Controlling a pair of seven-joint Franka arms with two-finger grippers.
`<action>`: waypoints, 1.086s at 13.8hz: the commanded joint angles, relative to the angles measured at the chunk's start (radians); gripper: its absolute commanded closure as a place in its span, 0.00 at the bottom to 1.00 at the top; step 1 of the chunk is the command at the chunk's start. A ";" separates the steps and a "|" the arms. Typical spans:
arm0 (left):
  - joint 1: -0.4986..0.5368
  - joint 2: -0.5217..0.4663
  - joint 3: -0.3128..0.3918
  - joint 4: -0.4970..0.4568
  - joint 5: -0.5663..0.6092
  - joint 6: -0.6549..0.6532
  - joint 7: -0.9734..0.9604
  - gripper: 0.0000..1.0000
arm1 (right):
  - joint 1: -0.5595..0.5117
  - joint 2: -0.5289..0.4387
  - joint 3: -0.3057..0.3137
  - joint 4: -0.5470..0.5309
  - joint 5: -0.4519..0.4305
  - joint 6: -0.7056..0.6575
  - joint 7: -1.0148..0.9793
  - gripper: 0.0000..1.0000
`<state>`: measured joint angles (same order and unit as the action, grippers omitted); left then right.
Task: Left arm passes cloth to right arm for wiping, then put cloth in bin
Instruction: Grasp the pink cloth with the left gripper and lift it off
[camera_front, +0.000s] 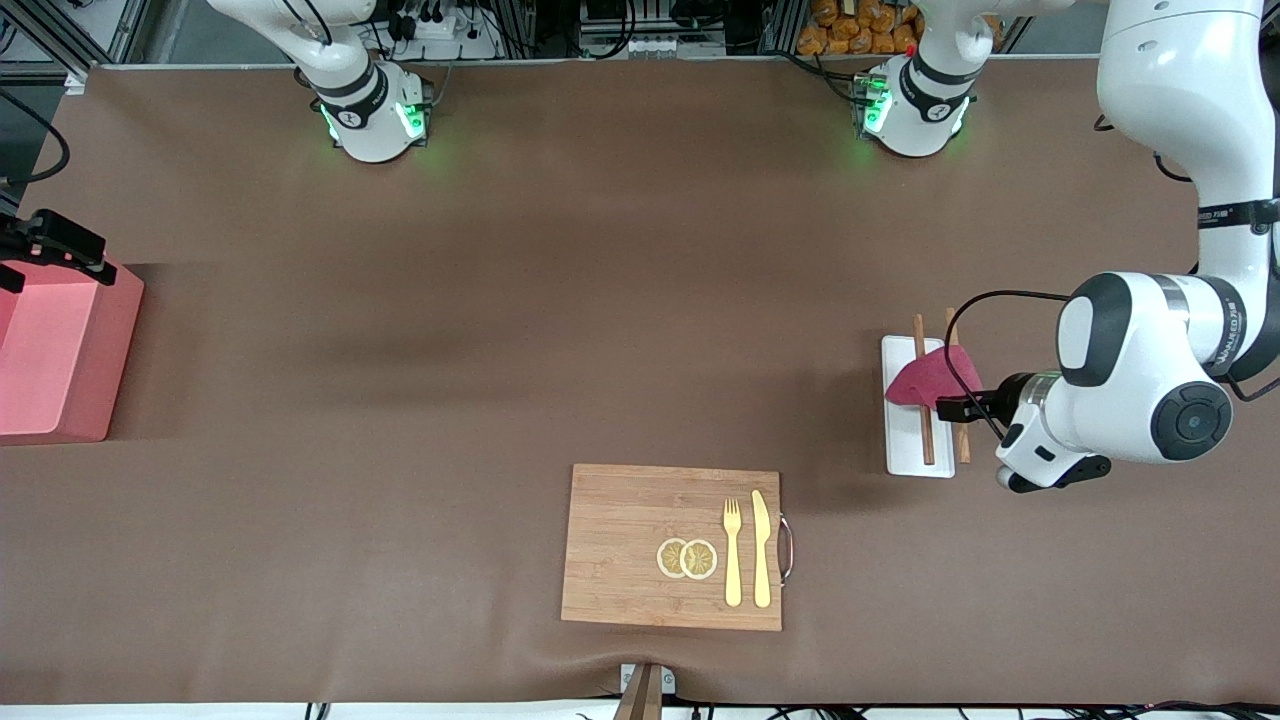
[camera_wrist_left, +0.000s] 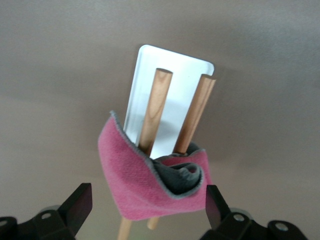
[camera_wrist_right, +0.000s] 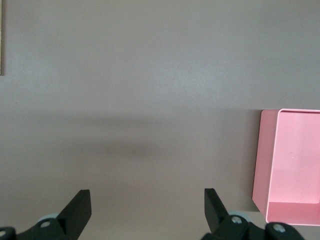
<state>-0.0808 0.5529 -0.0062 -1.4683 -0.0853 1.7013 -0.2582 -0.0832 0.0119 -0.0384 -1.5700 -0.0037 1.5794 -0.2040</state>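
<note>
brown table (camera_front: 600, 300), green glow near bases

We see a magenta-red cloth (camera_front: 932, 380) with a grey edge on a white tray (camera_front: 905, 440) by the black left tool (camera_wrist_left: 148, 202), pale wooden sticks (camera_front: 926, 432), a salmon-pink bin (camera_front: 60, 360), yellow cutlery (camera_front: 748, 550) and a brown counter (camera_front: 560, 300).

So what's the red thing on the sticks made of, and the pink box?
The cloth looks like soft woven fabric, magenta-red with a grey edge; it sags and folds over the two sticks. The bin looks like smooth, hard plastic, salmon-pink, with straight, even walls, though that's a guess from its look.
</note>
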 joint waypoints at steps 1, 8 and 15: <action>-0.002 0.015 0.000 0.002 -0.025 0.031 -0.015 0.00 | -0.017 0.003 0.012 0.002 -0.015 -0.013 -0.005 0.00; -0.014 0.021 0.000 -0.023 -0.025 0.018 -0.016 1.00 | -0.023 0.003 0.014 0.002 -0.010 -0.036 -0.003 0.00; -0.005 -0.057 0.002 -0.012 -0.011 0.011 -0.013 1.00 | -0.040 0.005 0.014 0.004 0.001 -0.038 0.000 0.00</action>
<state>-0.0885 0.5579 -0.0071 -1.4647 -0.0961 1.7184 -0.2588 -0.1008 0.0156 -0.0384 -1.5700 -0.0037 1.5491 -0.2037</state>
